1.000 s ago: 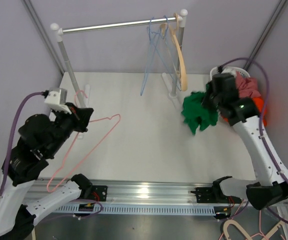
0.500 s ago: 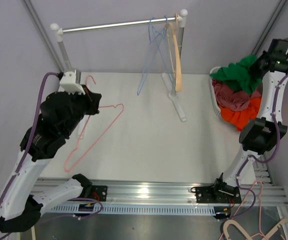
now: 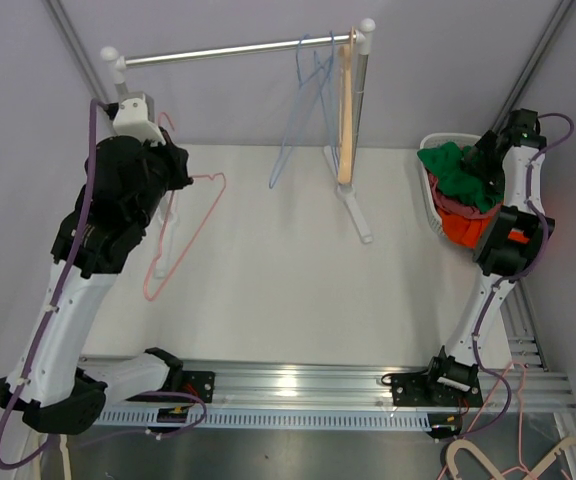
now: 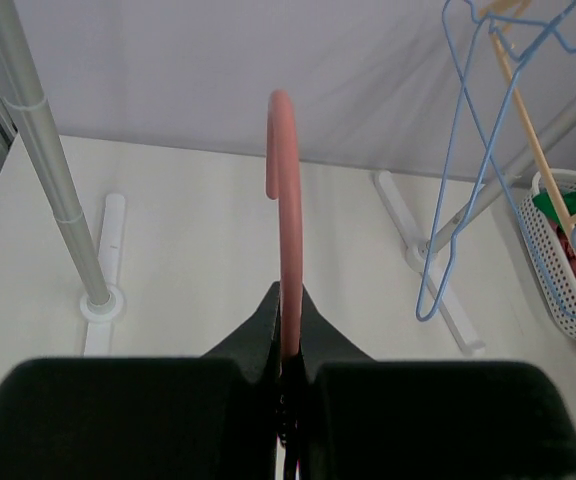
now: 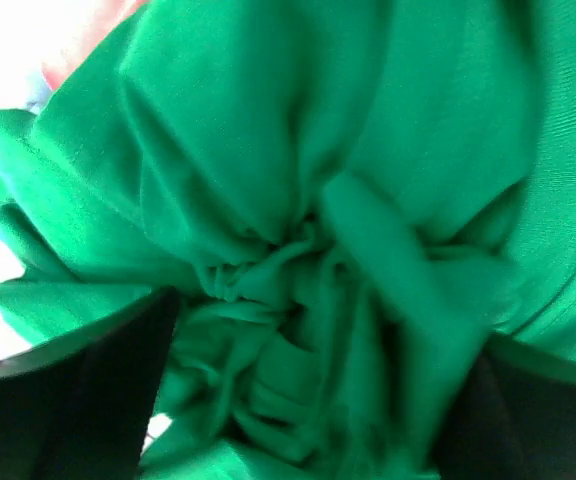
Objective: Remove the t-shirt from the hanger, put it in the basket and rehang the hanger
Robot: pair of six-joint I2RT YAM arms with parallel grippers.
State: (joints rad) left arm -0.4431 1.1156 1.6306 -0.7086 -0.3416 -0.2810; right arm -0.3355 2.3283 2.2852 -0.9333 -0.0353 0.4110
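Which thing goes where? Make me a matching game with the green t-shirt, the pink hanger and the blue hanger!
Things:
1. green t-shirt
2. pink hanger
3. blue hanger

Places:
a. hanging on the rail
b. pinched in the left claw
c. on the pile in the white basket

Pairs: 1-c, 2-b, 3-a

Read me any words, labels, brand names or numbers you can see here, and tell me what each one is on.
None can be read in any view.
The green t-shirt, pink hanger, wooden hanger, white basket and clothes rack show no print.
Any marking on the metal rail at the near edge is too small to make out.
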